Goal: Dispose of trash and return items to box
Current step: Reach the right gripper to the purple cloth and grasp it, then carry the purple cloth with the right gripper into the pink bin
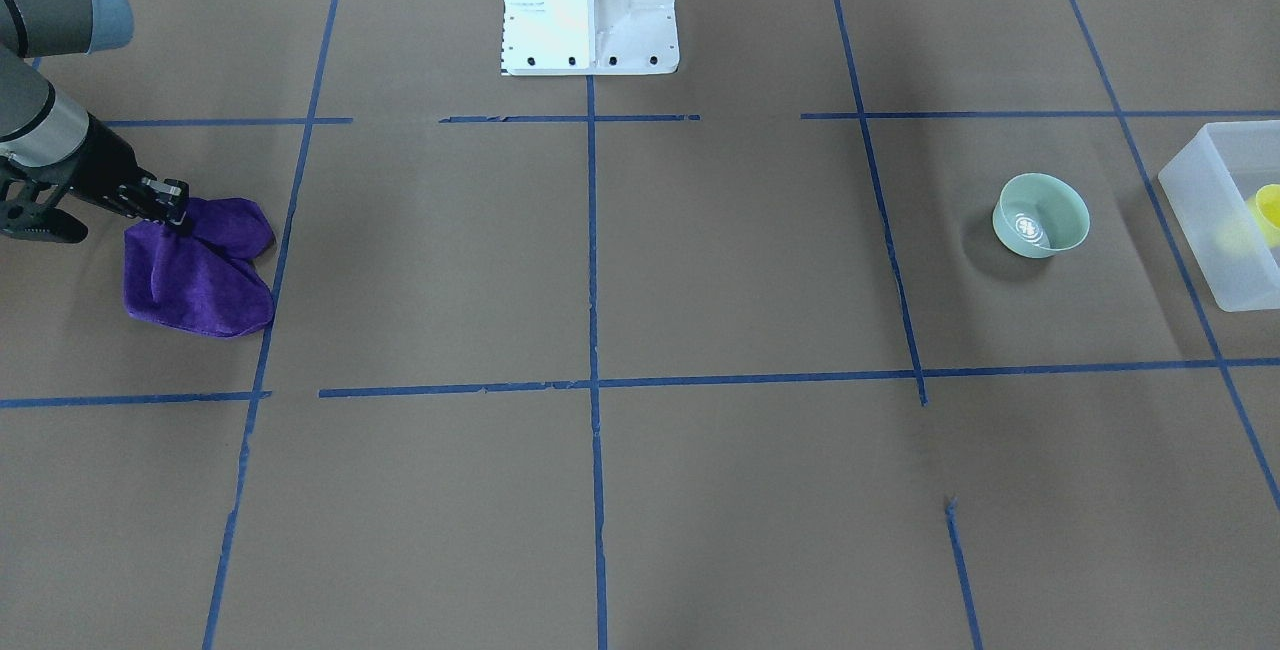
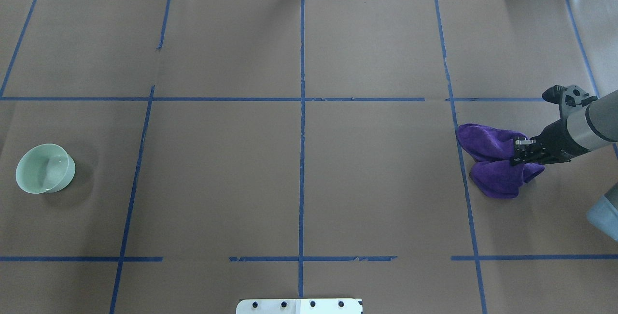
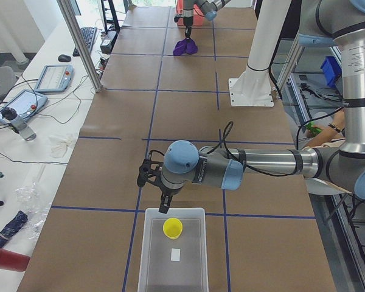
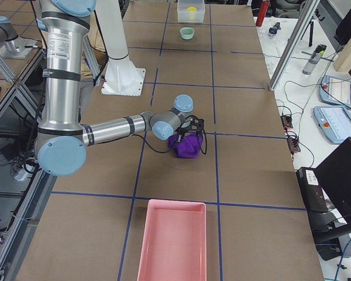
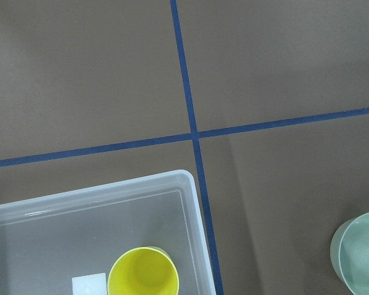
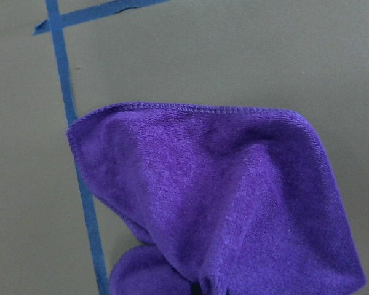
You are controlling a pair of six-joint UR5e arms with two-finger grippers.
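My right gripper [image 1: 178, 218] is shut on the purple cloth [image 1: 200, 275], pinching its top, and the rest of the cloth bunches on the table; both also show in the overhead view: gripper [image 2: 516, 152], cloth [image 2: 487, 159]. The yellow cup [image 3: 172, 228] stands upright inside the translucent box [image 3: 149, 243], as the left wrist view shows for cup [image 5: 143, 275] and box [image 5: 189, 184]. My left gripper [image 3: 163, 208] hovers over the box's far rim; I cannot tell whether it is open. The pale green bowl [image 1: 1040, 215] stands upright beside the box.
The white robot base [image 1: 590, 10] stands at the table's back middle. A pink tray [image 4: 172, 240] lies at the table's right end. A small white piece [image 5: 89, 287] lies in the box beside the cup. Blue tape lines grid the brown table.
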